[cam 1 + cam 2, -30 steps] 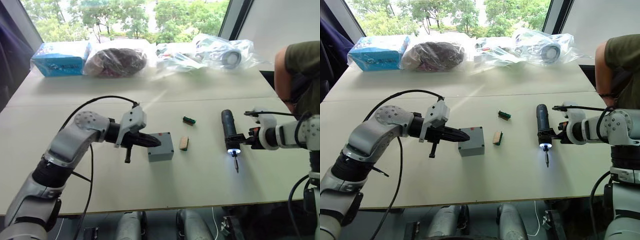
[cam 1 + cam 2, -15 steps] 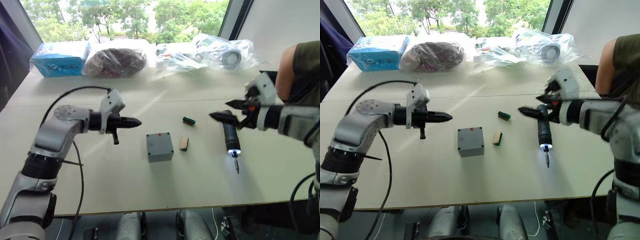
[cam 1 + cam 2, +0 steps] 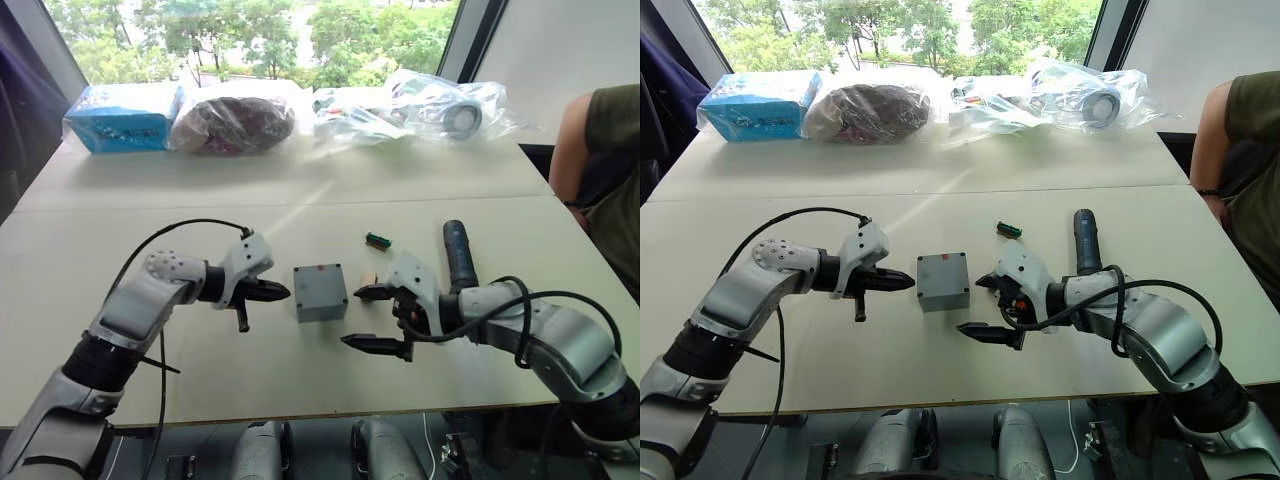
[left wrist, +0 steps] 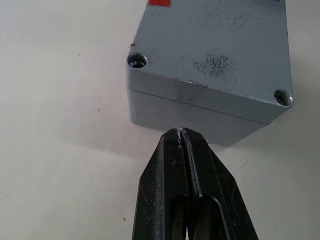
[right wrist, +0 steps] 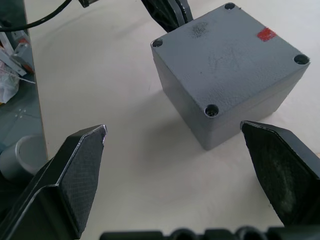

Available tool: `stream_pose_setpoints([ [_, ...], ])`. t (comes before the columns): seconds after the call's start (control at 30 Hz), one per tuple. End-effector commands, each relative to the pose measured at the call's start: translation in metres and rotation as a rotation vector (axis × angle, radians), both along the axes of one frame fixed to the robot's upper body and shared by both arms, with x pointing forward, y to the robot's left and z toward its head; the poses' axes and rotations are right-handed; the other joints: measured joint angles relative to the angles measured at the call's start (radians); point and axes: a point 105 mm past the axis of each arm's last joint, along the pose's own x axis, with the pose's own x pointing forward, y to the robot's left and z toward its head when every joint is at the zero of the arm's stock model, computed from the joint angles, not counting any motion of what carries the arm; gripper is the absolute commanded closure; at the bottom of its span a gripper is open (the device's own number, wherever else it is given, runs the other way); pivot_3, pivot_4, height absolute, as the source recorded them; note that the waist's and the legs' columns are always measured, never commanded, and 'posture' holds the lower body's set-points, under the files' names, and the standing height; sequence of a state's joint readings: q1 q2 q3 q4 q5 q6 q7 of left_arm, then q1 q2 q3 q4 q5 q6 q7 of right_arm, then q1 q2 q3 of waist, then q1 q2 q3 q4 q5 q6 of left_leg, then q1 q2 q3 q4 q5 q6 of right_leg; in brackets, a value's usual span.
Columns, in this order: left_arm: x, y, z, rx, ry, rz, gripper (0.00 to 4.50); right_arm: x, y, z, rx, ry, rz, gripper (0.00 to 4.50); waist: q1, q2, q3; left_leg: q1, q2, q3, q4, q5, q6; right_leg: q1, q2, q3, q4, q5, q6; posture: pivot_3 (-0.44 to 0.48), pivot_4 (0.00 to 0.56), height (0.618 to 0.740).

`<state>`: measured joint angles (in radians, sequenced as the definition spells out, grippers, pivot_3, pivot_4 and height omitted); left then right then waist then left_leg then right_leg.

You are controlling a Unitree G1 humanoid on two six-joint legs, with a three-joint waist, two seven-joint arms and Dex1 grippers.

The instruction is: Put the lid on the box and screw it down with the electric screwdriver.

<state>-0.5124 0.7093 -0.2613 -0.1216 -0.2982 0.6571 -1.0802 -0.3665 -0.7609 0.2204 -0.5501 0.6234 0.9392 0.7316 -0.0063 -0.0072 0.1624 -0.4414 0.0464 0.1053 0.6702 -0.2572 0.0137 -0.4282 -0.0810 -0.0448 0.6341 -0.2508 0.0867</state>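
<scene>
While lid bears red mark, no txt.

A pale tabletop, made of two boards with a seam running across, is carrying everything. Near the middle the grey box is sitting with its lid on top, a small green block is lying beyond it, and the electric screwdriver is lying flat off to the right. Along the far edge a blue packet, a bag of dark material and clear plastic bags are resting in a row.
</scene>
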Motion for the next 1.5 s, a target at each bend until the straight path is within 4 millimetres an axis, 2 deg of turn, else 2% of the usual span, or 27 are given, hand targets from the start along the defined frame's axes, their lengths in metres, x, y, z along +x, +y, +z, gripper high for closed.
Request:
stream_pose_setpoints([
  [0.03, 0.003, -0.011, 0.009, -0.018, -0.040, -0.040, 4.50, 0.008, 0.005, -0.001, 0.004, -0.046, -0.007, 0.04, 0.001, 0.000, 0.000, 0.000, 0.000, 0.000, 0.000, 0.000, 0.000, 0.000, 0.000, 0.000, 0.000, 0.000, 0.000, 0.000, 0.150, 0.740],
  [0.13, 0.005, -0.018, 0.010, -0.027, -0.050, -0.060, 4.50, 0.007, 0.009, -0.004, 0.009, -0.031, 0.002, 0.04, 0.007, 0.000, 0.000, 0.000, 0.000, 0.000, 0.001, 0.000, 0.000, 0.000, 0.000, 0.000, 0.001, 0.000, 0.000, 0.000, 0.150, 0.740],
  [0.33, 0.022, -0.022, 0.010, -0.057, -0.052, -0.034, 4.50, -0.004, 0.021, 0.002, 0.059, 0.011, 0.044, 0.04, 0.019, 0.000, 0.000, -0.001, 0.001, 0.000, 0.010, -0.001, 0.002, 0.001, 0.001, 0.000, 0.007, 0.000, 0.000, 0.000, 0.150, 0.740],
  [0.53, 0.042, -0.013, 0.016, -0.063, -0.106, 0.033, 4.50, -0.008, 0.010, 0.012, 0.001, -0.037, 0.044, 0.04, 0.019, 0.000, 0.000, -0.001, 0.000, -0.001, 0.013, -0.002, 0.003, 0.000, 0.000, 0.000, 0.011, 0.000, 0.000, 0.000, 0.150, 0.740],
  [0.6, 0.036, -0.004, 0.015, -0.029, -0.101, 0.013, 4.50, -0.005, 0.000, 0.019, -0.019, -0.067, 0.040, 0.04, 0.018, 0.000, 0.000, -0.001, 0.000, -0.001, 0.013, -0.002, 0.003, 0.000, 0.000, 0.000, 0.011, 0.000, 0.000, 0.000, 0.150, 0.740],
  [0.67, 0.024, 0.009, 0.012, 0.025, -0.083, -0.014, 4.50, 0.007, -0.013, 0.026, -0.067, -0.130, 0.027, 0.04, 0.015, 0.000, 0.000, -0.001, 0.000, -0.001, 0.013, -0.002, 0.003, 0.000, 0.000, 0.000, 0.011, 0.000, 0.000, 0.000, 0.150, 0.740],
  [0.77, 0.007, 0.015, 0.006, 0.063, -0.038, -0.061, 4.50, 0.020, -0.021, 0.023, -0.115, -0.176, 0.022, 0.04, 0.010, 0.000, 0.000, -0.001, 0.001, -0.001, 0.012, -0.002, 0.003, -0.001, 0.000, 0.000, 0.011, 0.000, -0.001, 0.000, 0.150, 0.740],
  [0.87, -0.013, 0.013, 0.000, 0.065, 0.016, -0.109, 4.50, 0.033, -0.022, 0.016, -0.134, -0.200, 0.036, 0.04, 0.014, 0.000, 0.000, 0.000, 0.001, 0.000, 0.012, -0.002, 0.003, -0.001, 0.000, 0.000, 0.012, -0.001, -0.001, 0.000, 0.150, 0.740],
  [1.07, -0.020, -0.009, -0.005, 0.035, 0.005, -0.112, 4.50, 0.050, -0.010, 0.001, -0.155, -0.198, 0.068, 0.04, 0.019, 0.000, 0.000, -0.001, 0.001, 0.000, 0.013, -0.002, 0.002, 0.000, -0.001, 0.000, 0.012, -0.001, -0.001, 0.000, 0.150, 0.740],
  [1.17, -0.017, -0.016, -0.003, 0.020, -0.016, -0.099, 4.50, 0.046, -0.007, -0.004, -0.167, -0.183, 0.110, 0.04, 0.019, 0.000, 0.000, -0.001, 0.000, 0.000, 0.013, -0.002, 0.002, 0.000, -0.001, 0.000, 0.012, 0.000, 0.000, 0.000, 0.150, 0.740],
  [1.23, -0.010, -0.018, -0.002, 0.013, -0.045, -0.069, 4.50, 0.036, -0.002, -0.006, -0.153, -0.151, 0.156, 0.04, 0.018, 0.000, 0.000, -0.001, 0.001, 0.000, 0.013, -0.002, 0.003, 0.000, 0.000, 0.000, 0.012, 0.000, 0.000, 0.000, 0.150, 0.740],
  [1.5, 0.004, -0.021, 0.002, -0.017, -0.077, -0.033, 4.50, 0.008, 0.011, 0.002, -0.058, -0.027, 0.166, 0.04, 0.020, 0.000, 0.000, -0.001, 0.001, -0.001, 0.013, -0.001, 0.002, 0.000, 0.000, 0.000, 0.013, 0.000, 0.000, 0.000, 0.150, 0.740],
])
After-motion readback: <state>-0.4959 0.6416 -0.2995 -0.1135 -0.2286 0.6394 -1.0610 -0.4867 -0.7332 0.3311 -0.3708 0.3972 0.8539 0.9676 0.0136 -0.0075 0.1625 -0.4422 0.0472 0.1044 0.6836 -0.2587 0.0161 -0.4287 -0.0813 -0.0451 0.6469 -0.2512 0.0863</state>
